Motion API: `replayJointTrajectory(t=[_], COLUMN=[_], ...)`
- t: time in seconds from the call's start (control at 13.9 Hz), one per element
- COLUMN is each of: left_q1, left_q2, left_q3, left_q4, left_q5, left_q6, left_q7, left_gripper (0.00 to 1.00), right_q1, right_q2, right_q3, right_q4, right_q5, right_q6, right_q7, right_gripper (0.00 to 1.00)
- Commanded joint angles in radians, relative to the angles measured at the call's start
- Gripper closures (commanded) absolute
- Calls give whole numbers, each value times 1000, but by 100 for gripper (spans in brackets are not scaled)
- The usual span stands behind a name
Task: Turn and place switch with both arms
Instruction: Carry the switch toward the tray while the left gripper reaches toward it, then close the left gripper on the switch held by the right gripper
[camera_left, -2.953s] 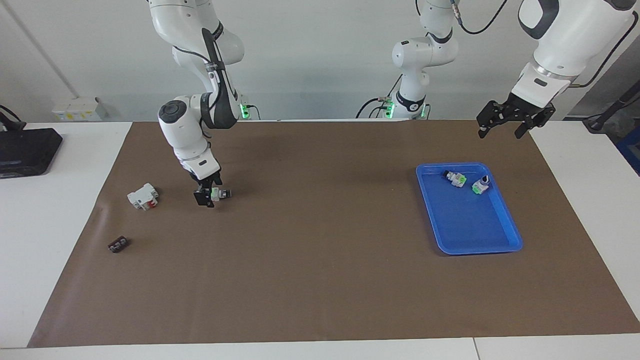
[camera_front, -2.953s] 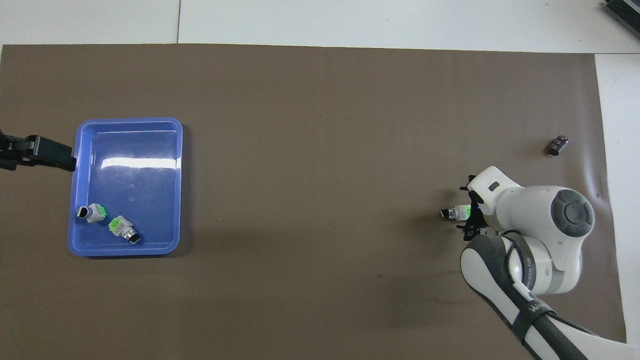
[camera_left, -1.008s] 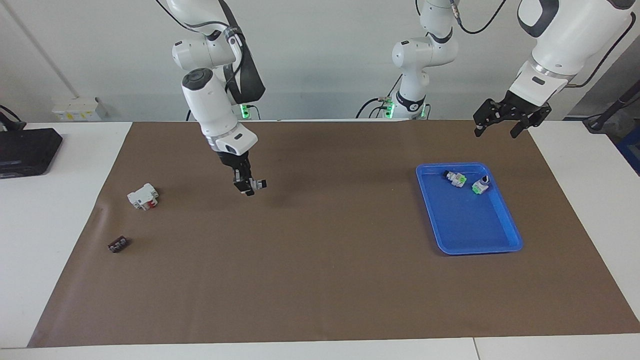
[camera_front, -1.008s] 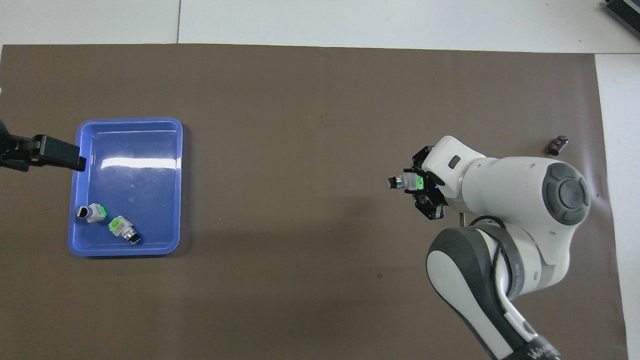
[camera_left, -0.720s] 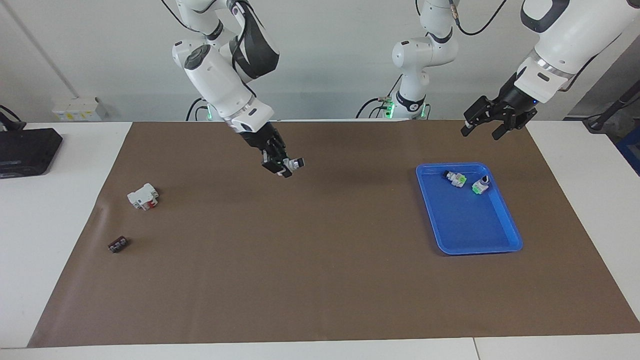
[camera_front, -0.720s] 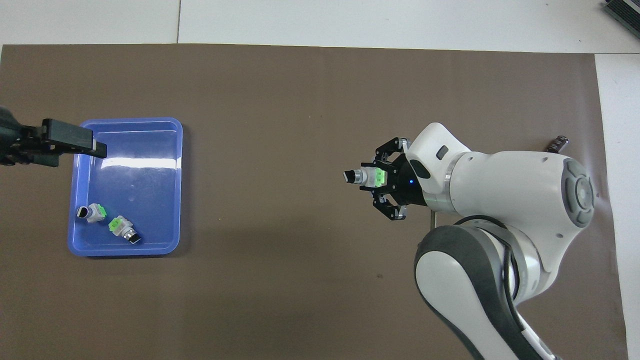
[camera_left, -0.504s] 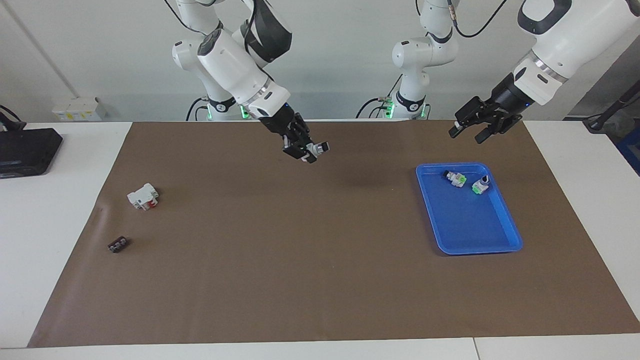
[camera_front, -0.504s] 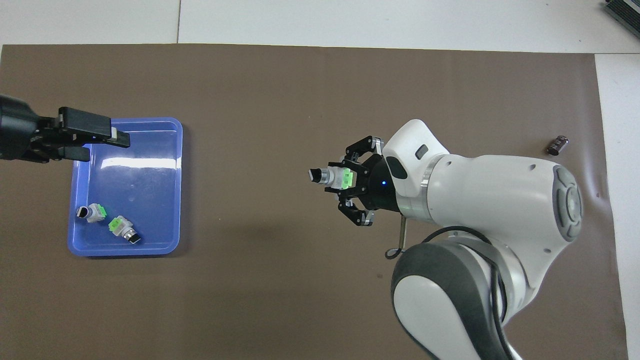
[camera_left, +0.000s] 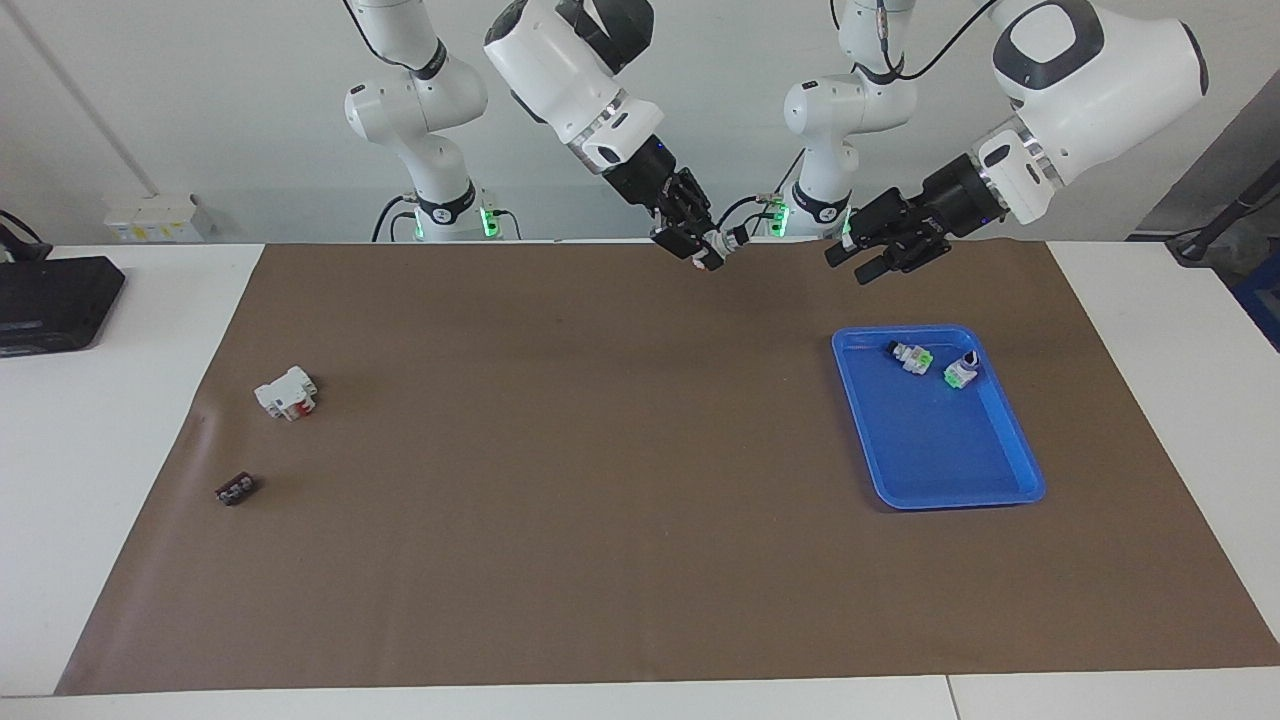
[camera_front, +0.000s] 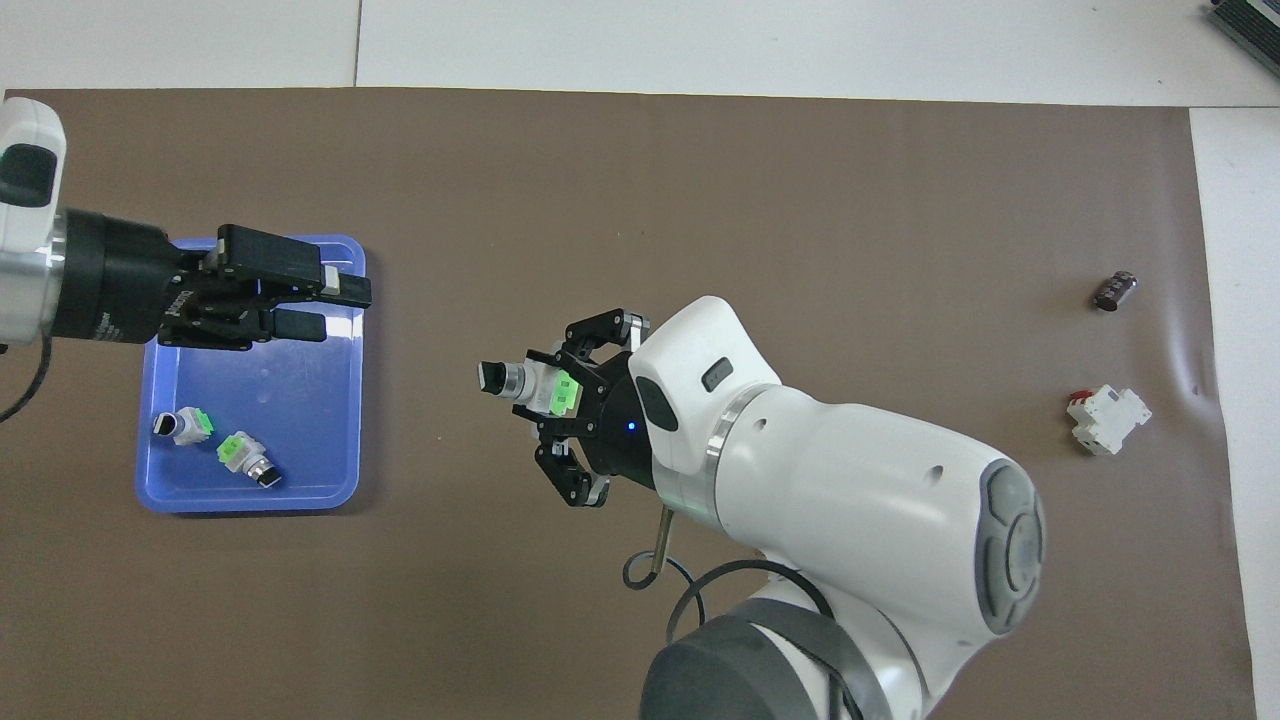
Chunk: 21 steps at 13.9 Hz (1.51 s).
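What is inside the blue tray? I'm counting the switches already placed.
Two small white switches with green patches lie in the blue tray, at its end nearer the robots. The left gripper covers the end farther from the robots in the overhead view.

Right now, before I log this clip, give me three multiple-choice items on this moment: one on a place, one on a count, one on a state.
1. Where is the switch?
A. in the blue tray
B. held up in the right gripper
C. lying on the brown mat

2. How many small switches lie in the blue tray?
A. none
B. two
C. four

3. How does the left gripper stand?
A. fingers apart, holding nothing
B. shut on a switch
C. pressed into the tray

Answers:
1 B: the right gripper is shut on it in the air.
2 B: two with green patches lie at the tray's end nearer the robots.
3 A: the left gripper hangs over the tray's rim with a gap between its fingers.
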<state>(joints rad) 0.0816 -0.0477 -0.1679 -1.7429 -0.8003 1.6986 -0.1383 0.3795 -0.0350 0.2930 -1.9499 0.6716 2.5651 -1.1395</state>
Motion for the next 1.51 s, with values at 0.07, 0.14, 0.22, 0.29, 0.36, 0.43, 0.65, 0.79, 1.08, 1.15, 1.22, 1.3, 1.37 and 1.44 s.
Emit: replayJointTrajectory(t=[0.07,0.14,0.22,0.29,0.36,0.43,0.65,0.79,1.08,1.15,1.22,1.3,1.37,1.44], left_q1=[-10,-14,-40,-63,-75,-91,-106,-126,-143,-154,-155,-157,-157,-157], left_q2=[-32,-32,-32,-32,-32,-32,-31,-32,-32,-32,-34,-34,-34,-34], left_q3=[5,5,5,7,7,7,4,4,4,5,5,5,5,5], left_q4=[-37,-37,-37,-37,-37,-37,-33,-35,-33,-33,-35,-35,-35,-35], left_q5=[-66,-79,-86,-86,-85,-86,-88,-88,-86,-85,-83,-80,-80,-77], left_q6=[13,9,16,22,26,27,36,35,15,15,13,7,1,-2], left_q7=[-12,-14,-15,-30,-59,-79,-109,-110,-129,-132,-132,-132,-132,-132], left_gripper=[39,43,45,46,49,53,57,57,59,60,61,63,65,66], right_q1=[-8,-7,-7,-5,-5,1,9,9,10,10,9,9,9,9], right_q2=[7,7,7,9,9,10,12,10,12,12,12,12,12,12], right_q3=[5,5,5,8,9,9,9,9,9,9,9,9,9,9], right_q4=[6,6,6,8,8,8,8,8,8,8,8,8,8,8], right_q5=[-18,-20,-27,-39,-52,-66,-75,-76,-76,-76,-76,-76,-76,-76], right_q6=[24,30,30,36,46,50,50,50,50,50,50,50,50,50], right_q7=[29,29,29,35,53,67,78,78,78,78,78,78,78,78], right_gripper=[100,100,100,100,100,100,100,100,100,100,100,100,100,100])
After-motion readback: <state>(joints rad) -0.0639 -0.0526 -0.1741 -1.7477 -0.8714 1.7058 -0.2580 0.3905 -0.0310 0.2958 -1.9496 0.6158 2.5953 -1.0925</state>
